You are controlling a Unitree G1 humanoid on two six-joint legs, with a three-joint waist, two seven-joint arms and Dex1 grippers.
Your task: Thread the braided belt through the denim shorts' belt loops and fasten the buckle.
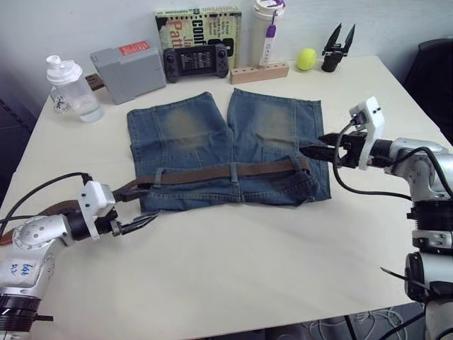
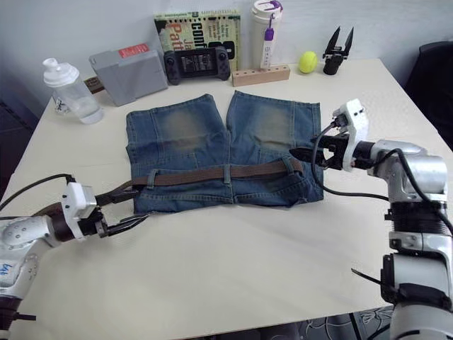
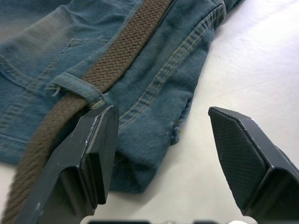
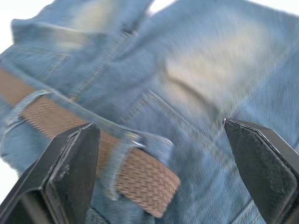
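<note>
With the braided belt (image 1: 212, 173) threaded, both pincers (open, empty) should grab its ends squarely for buckling.

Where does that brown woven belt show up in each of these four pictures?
Left eye view: the braided belt runs across the waistband of the denim shorts.
Right eye view: same band across the waistband.
Left wrist view: it runs diagonally under a belt loop.
Right wrist view: its end lies past a loop.
Shared landmark: the denim shorts.
</note>
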